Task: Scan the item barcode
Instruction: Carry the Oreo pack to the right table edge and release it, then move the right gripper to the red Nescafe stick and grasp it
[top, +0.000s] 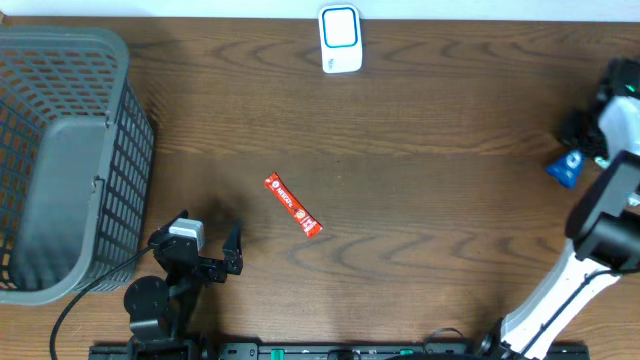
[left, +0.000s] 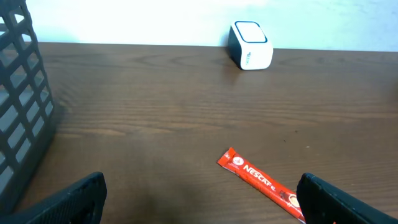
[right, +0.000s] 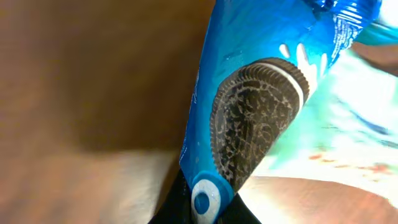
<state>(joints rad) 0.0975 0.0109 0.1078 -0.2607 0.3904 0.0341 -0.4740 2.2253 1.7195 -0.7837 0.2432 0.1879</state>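
At the right edge of the tabletop (top: 430, 150), the right gripper (right: 200, 210) has its jaws pressed together on the lower end of a blue cookie packet (right: 249, 112), which I am putting down there. It hangs clear of the wood and well apart from the scanner (top: 340, 40), a small white and blue unit standing at the middle of the far edge. Near the near edge, towards the left, the left gripper (left: 200, 183) sits with its jaws spread wide and nothing between them. A red coffee sachet (top: 292, 203) lies flat mid-table just ahead of it, and a grey basket (top: 135, 170) fills the left edge.

Several things could go wrong from here:
- **Hidden barcode:** no view shows it, only the printed cookie face, so it may be turned away from the scanner's window if it is scanned later.
- **Loose hold:** the pinch takes only a narrow bit of glossy, crinkly film. A quick swing could let the packet swivel or slide between the pads.
- **Glare and creases:** either one on the film could spoil a read.
- **Low carry:** if taken to the scanner later, the packet could brush the sachet, and a reach that runs too far could nudge the light scanner.

The surface is dark brown wood grain, matte and flat. Beyond the far edge is a plain white wall, and the bright blur behind the packet in the right wrist view is too smeared to identify
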